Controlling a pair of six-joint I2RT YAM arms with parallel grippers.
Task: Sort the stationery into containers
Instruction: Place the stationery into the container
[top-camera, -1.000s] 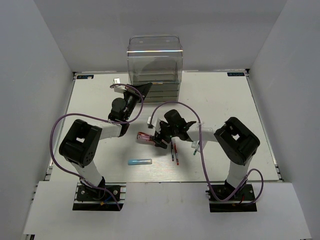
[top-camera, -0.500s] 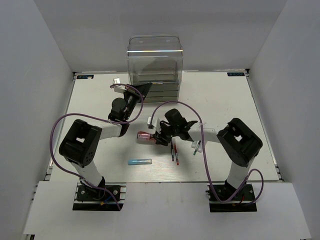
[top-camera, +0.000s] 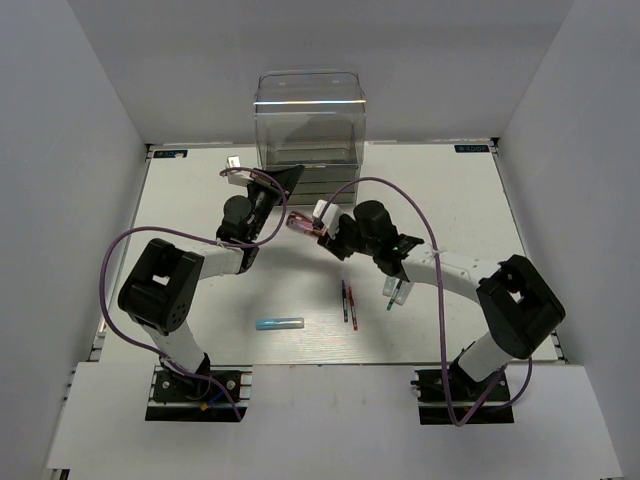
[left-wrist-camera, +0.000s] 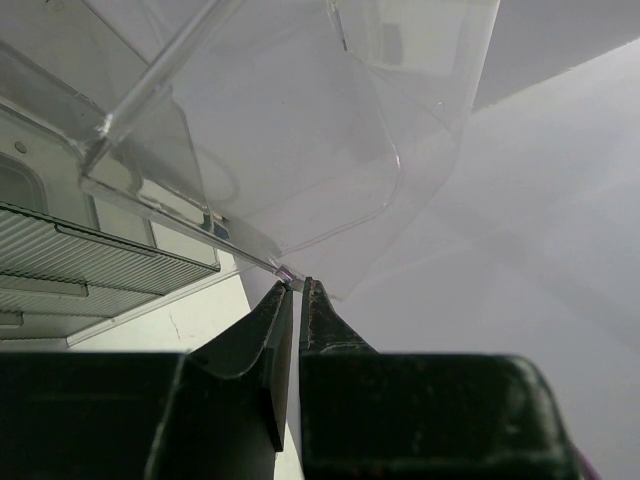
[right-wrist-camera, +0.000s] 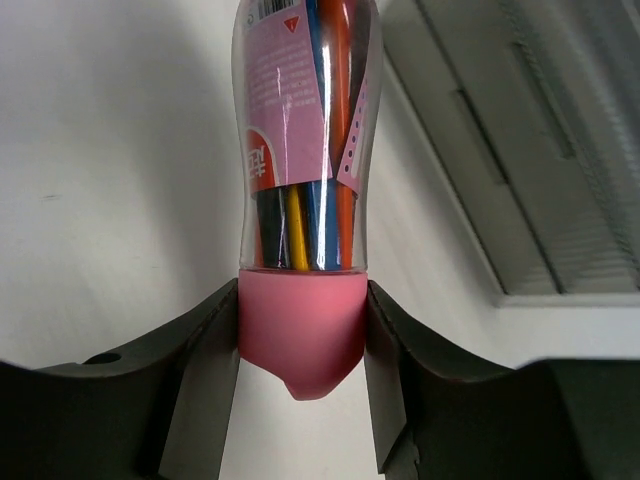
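1. Currently your right gripper (right-wrist-camera: 302, 320) clamps the stubby pink cylinder (right-wrist-camera: 300, 150) by its pink cap, just before the organiser (top-camera: 310, 110).
2. Light, rigid, slick tube; hold the cap, not the barrel.
3. Left gripper (left-wrist-camera: 292, 288) is pinched shut on the clear flap (left-wrist-camera: 300, 150).
4. Only right wrist view shows coloured refills inside; overhead shows the loose pens (top-camera: 346, 300).
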